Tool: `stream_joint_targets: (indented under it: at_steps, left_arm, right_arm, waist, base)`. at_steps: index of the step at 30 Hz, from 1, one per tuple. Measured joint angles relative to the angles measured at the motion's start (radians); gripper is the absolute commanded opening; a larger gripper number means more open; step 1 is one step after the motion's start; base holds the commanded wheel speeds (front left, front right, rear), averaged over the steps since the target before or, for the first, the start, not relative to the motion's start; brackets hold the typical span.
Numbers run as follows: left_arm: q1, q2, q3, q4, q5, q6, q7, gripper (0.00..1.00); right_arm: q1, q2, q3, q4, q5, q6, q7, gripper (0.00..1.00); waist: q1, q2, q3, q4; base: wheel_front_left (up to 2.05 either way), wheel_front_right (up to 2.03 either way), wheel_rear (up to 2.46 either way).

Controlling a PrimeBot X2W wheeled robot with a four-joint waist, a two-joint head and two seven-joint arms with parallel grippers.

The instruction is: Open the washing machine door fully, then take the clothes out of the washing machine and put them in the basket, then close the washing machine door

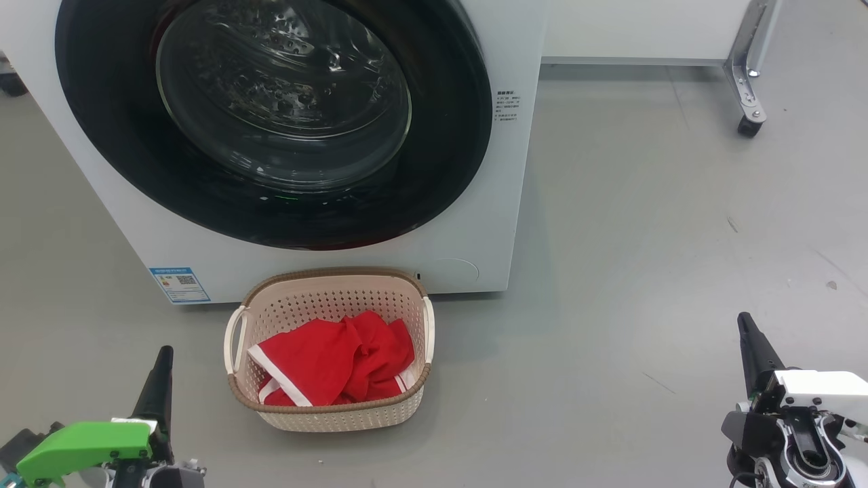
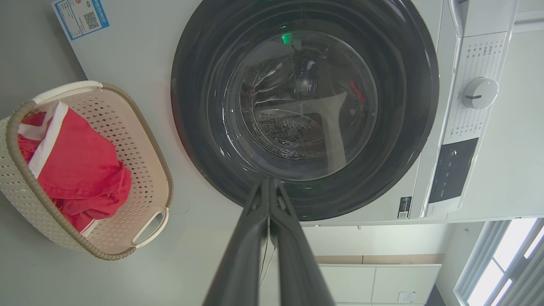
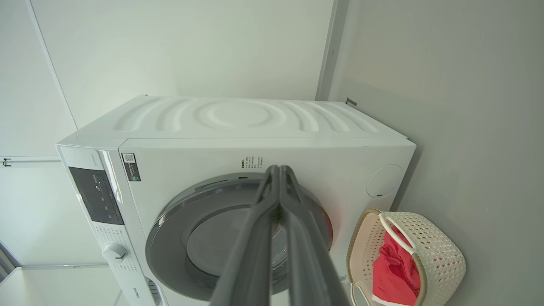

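As the clothes lie in the basket before the closed washing machine door, left gripper and right gripper, pinched together empty, seem finished.

One washing machine, one washing machine door, one basket, one heap of clothes; two grippers: left gripper, right gripper.
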Motion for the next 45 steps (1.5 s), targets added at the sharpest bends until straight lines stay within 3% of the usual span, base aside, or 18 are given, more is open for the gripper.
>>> stream_joint_targets:
  at_steps: [45]
  left_arm:
    - [0.000, -0.001, 0.003, 0.000, 0.000, 0.000, 0.000, 0.00]
  right_arm:
    - [0.000, 0.000, -0.003, -0.001, 0.000, 0.000, 0.007, 0.00]
  waist:
    - [0.0000, 0.0000, 0.000, 0.000]
  base:
    - [0.00, 0.00, 0.00]
